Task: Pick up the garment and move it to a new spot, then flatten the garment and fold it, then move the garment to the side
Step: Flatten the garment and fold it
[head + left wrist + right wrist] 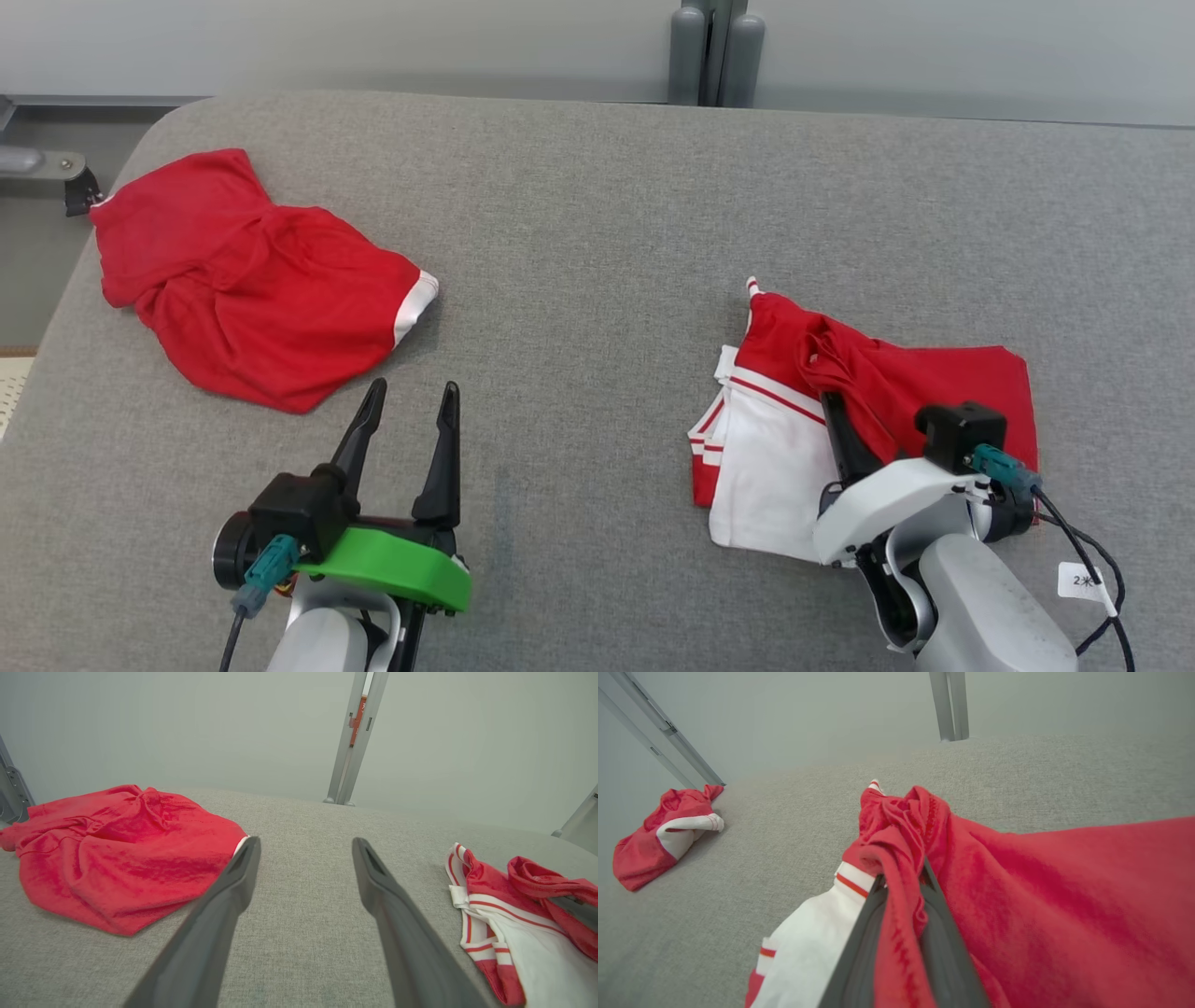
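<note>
The right claw (831,406) is pinched tight on a bunched red fold of the red and white garment (934,392), which lies at the near right of the grey table (597,233). The left claw (414,385) hovers wide open and empty at the near left, close to a crumpled red garment (252,289).
</note>
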